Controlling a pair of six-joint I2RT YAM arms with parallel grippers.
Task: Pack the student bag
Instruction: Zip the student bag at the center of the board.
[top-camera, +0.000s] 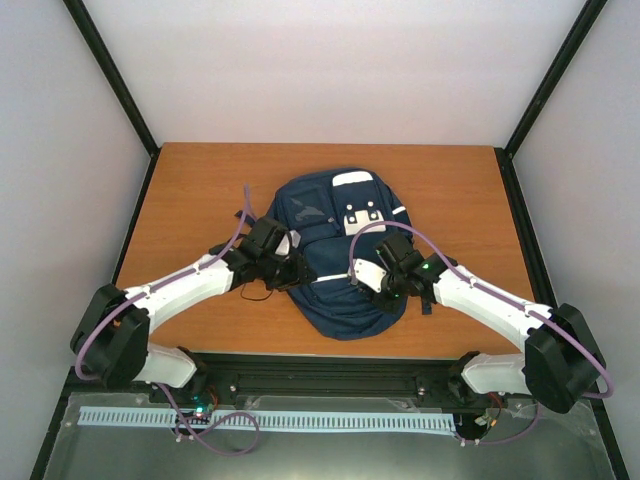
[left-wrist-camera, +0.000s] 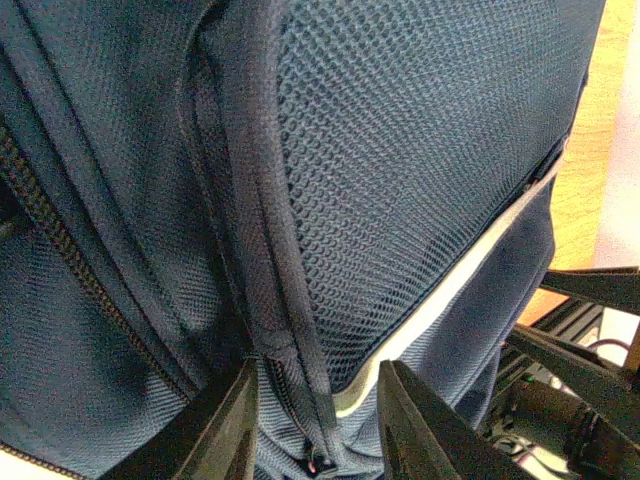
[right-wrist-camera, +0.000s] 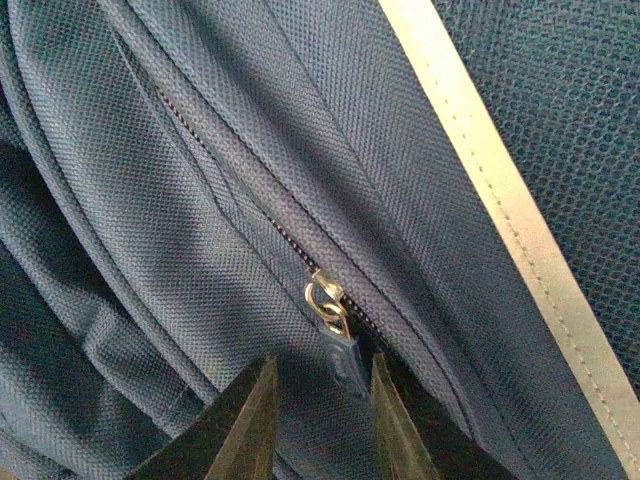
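Observation:
The student bag (top-camera: 325, 205), navy with white patches, lies flat in the middle of the table. My left gripper (top-camera: 290, 268) rests on its left side and my right gripper (top-camera: 368, 275) on its right side. In the left wrist view the gripper (left-wrist-camera: 318, 385) is open, its fingers straddling a raised zip seam (left-wrist-camera: 270, 300) beside a mesh pocket (left-wrist-camera: 420, 150). A small slider (left-wrist-camera: 318, 465) sits low between them. In the right wrist view the gripper (right-wrist-camera: 322, 375) is open. A metal zip pull (right-wrist-camera: 327, 305) with a clear tab (right-wrist-camera: 345, 362) lies between the fingertips, nearer the right one.
The bag rests on a brown wooden table (top-camera: 200, 190) with white walls behind and at both sides. A white reflective stripe (right-wrist-camera: 500, 190) runs along the bag's fabric. Black frame rails (left-wrist-camera: 580, 330) show past the bag's edge.

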